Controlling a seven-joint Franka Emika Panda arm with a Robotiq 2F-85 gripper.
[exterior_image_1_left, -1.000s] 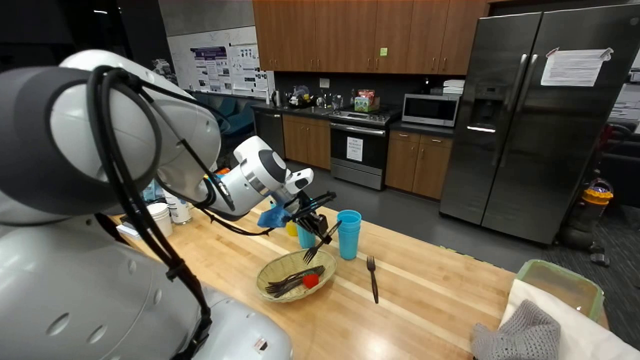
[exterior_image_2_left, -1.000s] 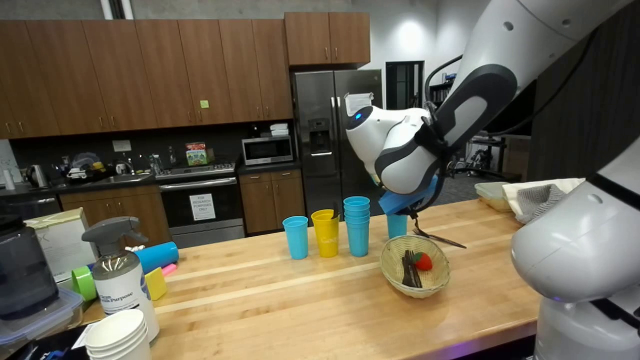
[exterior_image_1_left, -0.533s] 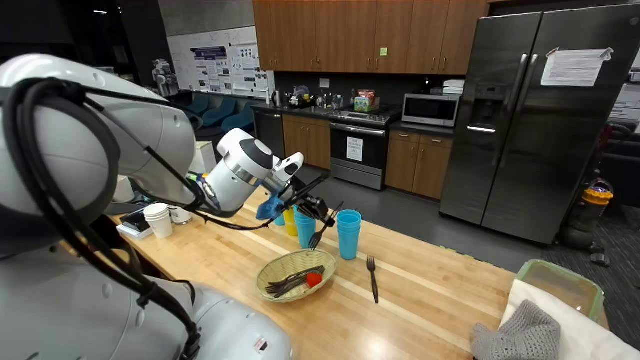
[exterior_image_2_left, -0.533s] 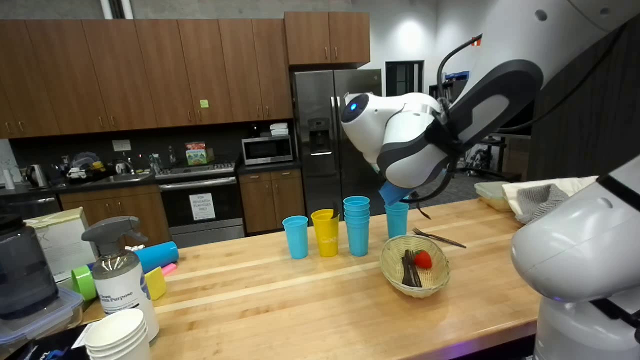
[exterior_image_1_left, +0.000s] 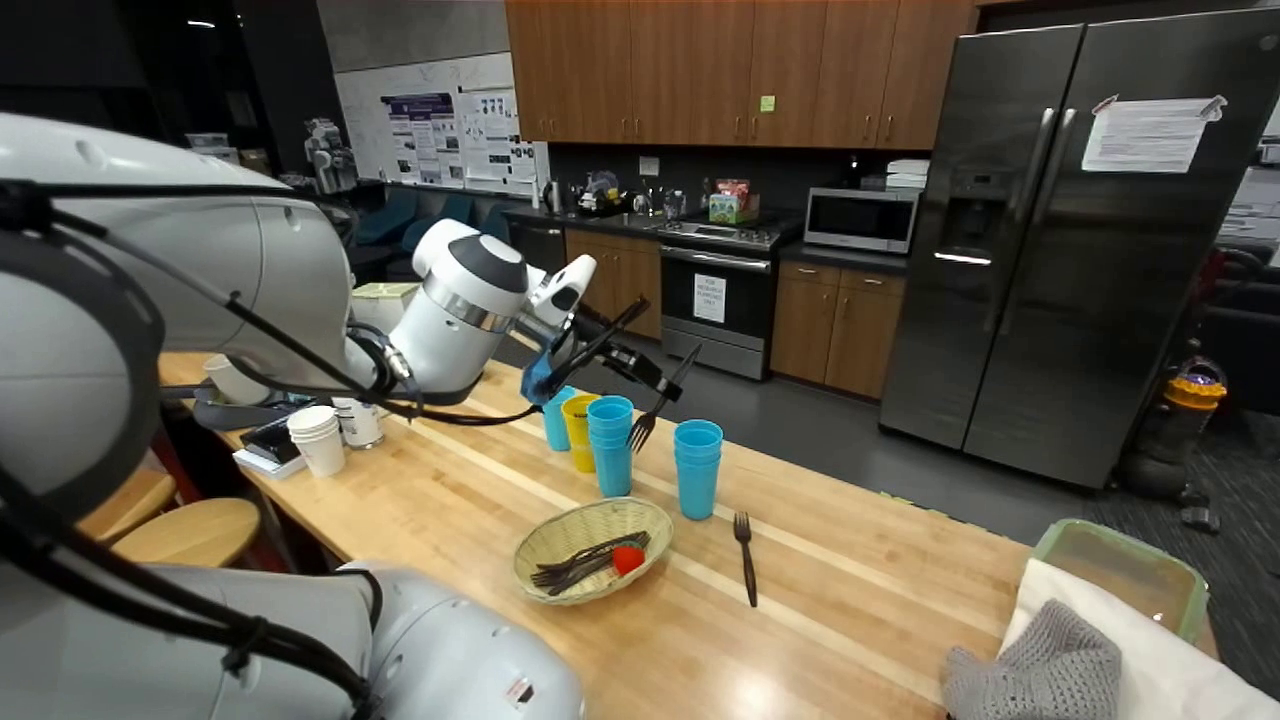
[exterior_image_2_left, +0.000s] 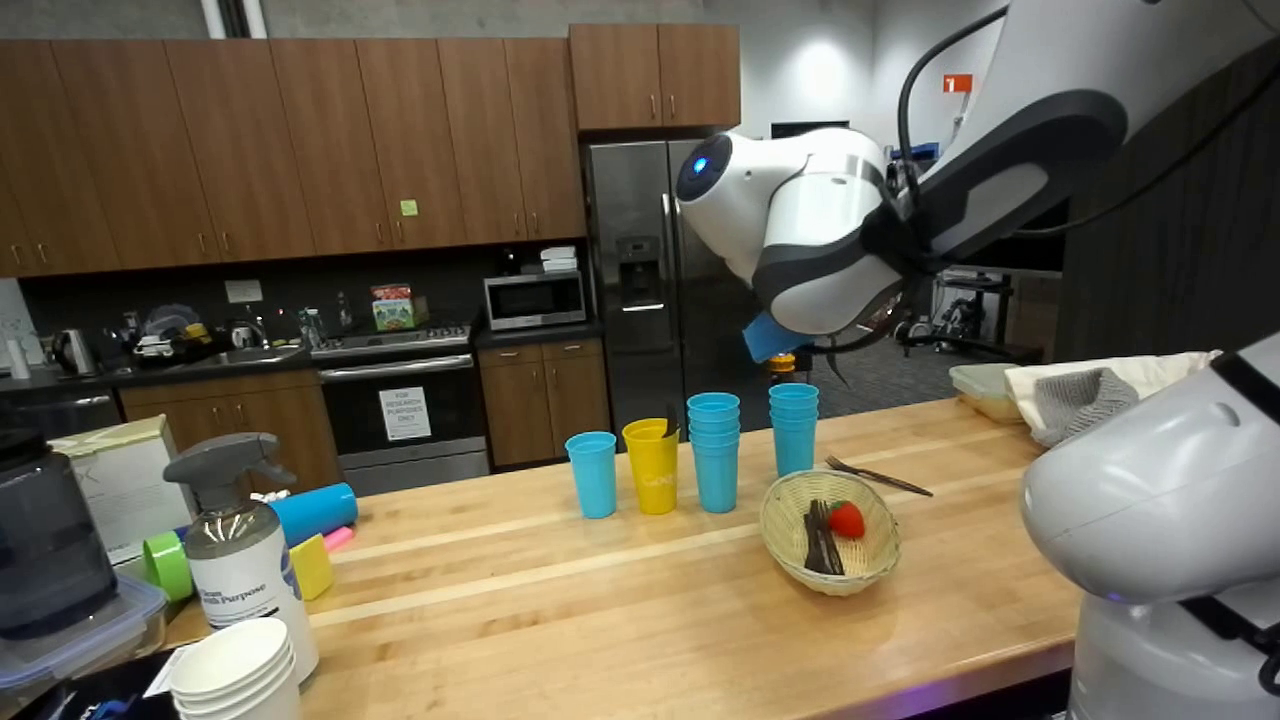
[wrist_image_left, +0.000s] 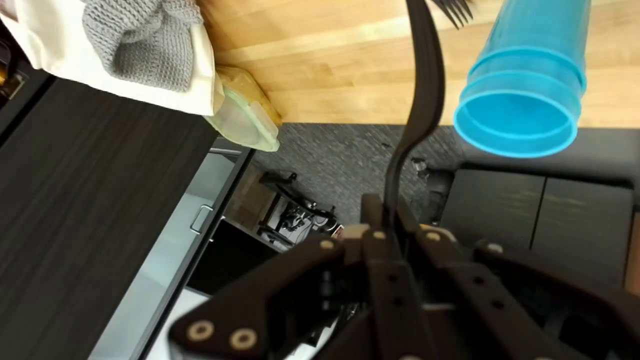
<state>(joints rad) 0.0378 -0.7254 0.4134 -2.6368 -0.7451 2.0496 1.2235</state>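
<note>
My gripper (exterior_image_1_left: 668, 388) is shut on a dark fork (exterior_image_1_left: 645, 428) and holds it in the air above the far side of the table. The fork's tines point down in that exterior view. In the wrist view the fork (wrist_image_left: 427, 85) runs from between the fingertips (wrist_image_left: 390, 212) to the top edge. The gripper is nearest to two blue cup stacks (exterior_image_1_left: 610, 450) (exterior_image_1_left: 698, 470). A wicker basket (exterior_image_1_left: 535, 545) below holds several dark forks (exterior_image_2_left: 822, 540) and a red strawberry (exterior_image_2_left: 847, 520). Another dark fork (exterior_image_1_left: 746, 560) lies on the table, apart from the basket. The arm hides the fingers in an exterior view.
A yellow cup (exterior_image_2_left: 652, 470) with a dark utensil and a blue cup (exterior_image_2_left: 592, 475) stand in line with the stacks. A spray bottle (exterior_image_2_left: 240, 570) and white cups (exterior_image_2_left: 235, 665) stand at one end. A green-rimmed container (exterior_image_1_left: 1120, 570) and grey cloth (exterior_image_1_left: 1040, 660) lie at the other.
The gripper has risen with the fork, up past the cups. The cup row shows more fully. The basket and the fork on the table have stayed.
</note>
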